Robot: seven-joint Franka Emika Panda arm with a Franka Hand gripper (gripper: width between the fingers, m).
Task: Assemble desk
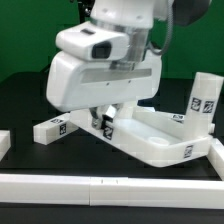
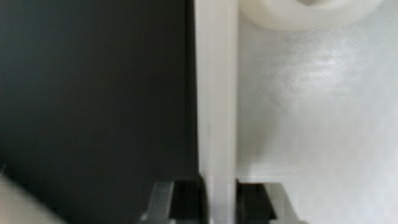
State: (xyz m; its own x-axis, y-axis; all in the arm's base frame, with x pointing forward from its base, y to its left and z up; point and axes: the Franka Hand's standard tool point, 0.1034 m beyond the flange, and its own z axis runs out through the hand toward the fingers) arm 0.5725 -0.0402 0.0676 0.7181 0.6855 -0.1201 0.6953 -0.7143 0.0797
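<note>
The desk's large white panel [image 1: 150, 138] is tilted, its gripped edge lifted off the black table, raised rim up. My gripper [image 1: 103, 124] is at its edge nearer the exterior view's left, mostly hidden by the arm's white body. In the wrist view the gripper [image 2: 215, 196] is shut on the panel's thin upright rim [image 2: 214, 90], with one dark finger [image 2: 178, 203] on each side of it. A round white boss [image 2: 295, 12] sits on the panel's inner face [image 2: 320, 110]. One tagged leg [image 1: 50, 129] lies on the table left of the panel. Another leg [image 1: 204, 100] stands upright at the right.
A long white rail [image 1: 100, 186] runs along the front of the table and turns up at the right [image 1: 214, 152]. A small white piece [image 1: 4, 142] shows at the left edge. The background is green.
</note>
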